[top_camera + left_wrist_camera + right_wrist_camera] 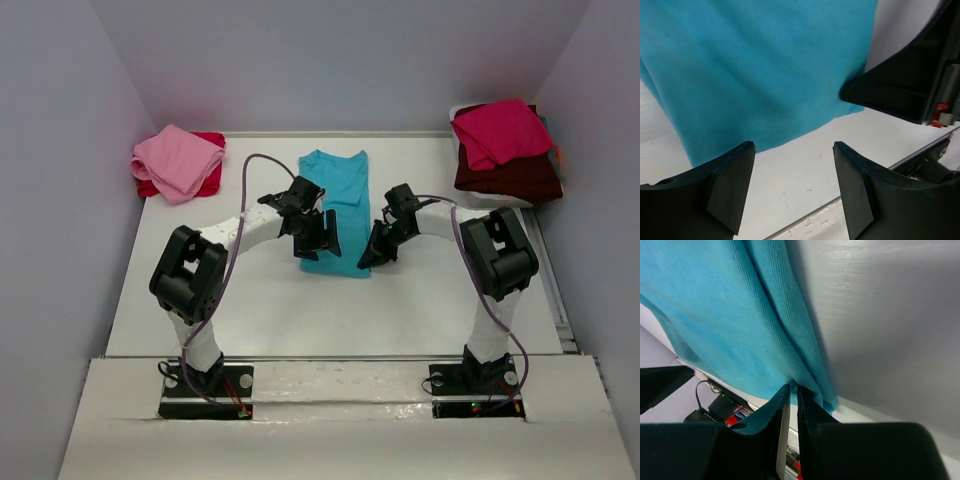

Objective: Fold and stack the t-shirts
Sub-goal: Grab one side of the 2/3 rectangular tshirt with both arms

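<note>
**A:** Why is the right claw (793,405) down at the near right corner of the turquoise t-shirt (336,205)?

**B:** It's pinched shut on that hem, likely to carry it toward the collar. The shirt lies lengthwise mid-way across the worktop (300,320), already folded narrow.

**A:** And the left claw (320,242)?

**B:** Jaws wide, holding nothing, hovering just short of the hem's left side. I'd guess it takes the matching corner so the fold lifts evenly.

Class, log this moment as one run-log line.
left hand: open, at turquoise t-shirt near edge | right hand: shut on its near right corner
</note>
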Action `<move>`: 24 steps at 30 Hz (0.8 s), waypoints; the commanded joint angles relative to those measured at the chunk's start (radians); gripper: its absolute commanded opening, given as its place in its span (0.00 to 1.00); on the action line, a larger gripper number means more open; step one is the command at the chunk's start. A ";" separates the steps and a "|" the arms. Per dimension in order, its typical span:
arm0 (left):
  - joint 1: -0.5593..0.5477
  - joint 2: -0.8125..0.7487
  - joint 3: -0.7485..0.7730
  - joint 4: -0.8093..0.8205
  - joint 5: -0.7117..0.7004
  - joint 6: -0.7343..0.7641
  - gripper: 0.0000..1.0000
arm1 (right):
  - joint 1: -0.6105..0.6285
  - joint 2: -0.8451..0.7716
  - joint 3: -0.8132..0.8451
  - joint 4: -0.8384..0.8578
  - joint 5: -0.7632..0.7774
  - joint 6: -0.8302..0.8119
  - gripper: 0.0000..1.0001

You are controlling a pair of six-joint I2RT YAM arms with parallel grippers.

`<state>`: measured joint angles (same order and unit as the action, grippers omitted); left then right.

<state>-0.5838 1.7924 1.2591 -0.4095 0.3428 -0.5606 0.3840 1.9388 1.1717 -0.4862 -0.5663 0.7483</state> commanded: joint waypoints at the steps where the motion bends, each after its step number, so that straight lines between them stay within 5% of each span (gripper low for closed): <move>1: 0.004 -0.018 -0.082 0.032 0.005 -0.012 0.75 | 0.010 0.009 -0.006 0.038 0.000 -0.009 0.17; 11: -0.005 0.056 -0.204 0.123 0.018 -0.025 0.75 | 0.010 0.003 -0.020 0.040 0.002 -0.007 0.16; 24: -0.005 0.015 -0.142 0.043 -0.050 0.001 0.75 | 0.010 -0.018 -0.027 0.020 0.026 -0.024 0.16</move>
<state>-0.5831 1.8137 1.1027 -0.2981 0.3882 -0.5987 0.3859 1.9388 1.1622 -0.4690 -0.5743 0.7479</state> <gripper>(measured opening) 0.752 0.162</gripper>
